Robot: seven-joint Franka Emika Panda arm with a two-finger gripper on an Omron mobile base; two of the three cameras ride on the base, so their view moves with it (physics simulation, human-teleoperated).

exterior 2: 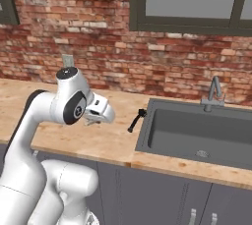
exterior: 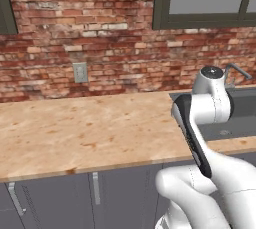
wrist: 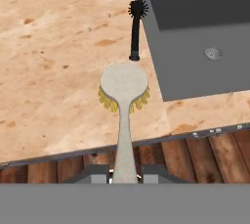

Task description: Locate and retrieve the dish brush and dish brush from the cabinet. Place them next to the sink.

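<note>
Cream brush [wrist: 124, 100] clamped by its handle in my gripper [wrist: 125, 173], head pointing fwd over counter [wrist: 53, 47]. Black brush [wrist: 135, 27] lies ahead beside sink [wrist: 195, 42]; I'd set down alongside.

the counter [wrist: 58, 61] looks like polished stone or laminate, pale tan with orange mottling, smooth and faintly glossy. the sink [exterior 2: 197, 130] is matt dark grey with a small metal drain [wrist: 212, 53], and the faucet [exterior 2: 213, 91] reads as brushed metal. the black brush [wrist: 135, 27] seems matt plastic with spiky bristles. the cream brush [wrist: 124, 96] has a smooth matt handle, perhaps plastic, over coarse tan bristles. the wall [exterior: 100, 33] is rough red brick. the floor [wrist: 210, 154] shows wood planks.
</note>
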